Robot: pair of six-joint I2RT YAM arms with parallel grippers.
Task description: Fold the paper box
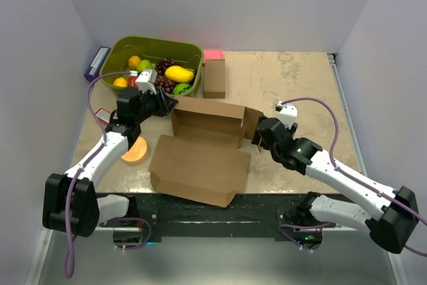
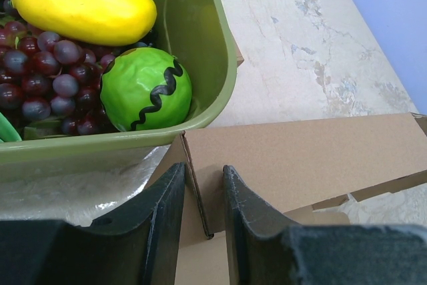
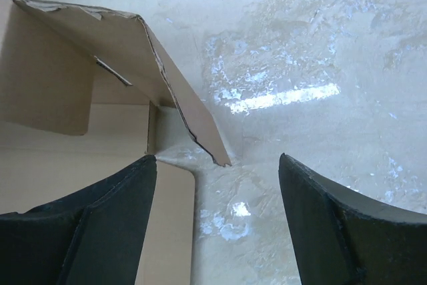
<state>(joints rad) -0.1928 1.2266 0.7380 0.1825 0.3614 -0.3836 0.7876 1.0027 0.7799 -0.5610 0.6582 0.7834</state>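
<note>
The paper box [image 1: 200, 158] lies at the centre of the table [image 1: 300, 85], between the two arms. Its wide lid panel lies flat toward the near edge, and its tray section, with walls partly raised, sits on the far side. The left gripper [image 2: 203, 215] is at the tray's far-left corner. Its two fingers stand close together with the edge of a raised cardboard wall between them, clamped on the paper box. The right gripper [image 3: 217, 211] is at the tray's right end with its fingers well apart. The torn-edged tip of an end flap [image 3: 180, 91] points into the gap between them, and neither finger touches it. In the right wrist view this flap leans outward over the table surface. Far-left of the paper box stands an olive-green bin [image 1: 117, 55] – it holds a yellow mango [image 2: 83, 5], dark grapes [image 2: 40, 78] and a green fruit with a black zigzag line [image 2: 143, 88]. A small cardboard box [image 1: 214, 78] lies just right of the bin, with a pink item [image 1: 212, 54] beyond it. An orange disc [image 1: 135, 151] lies on the table under the left arm, left of the lid panel.
</note>
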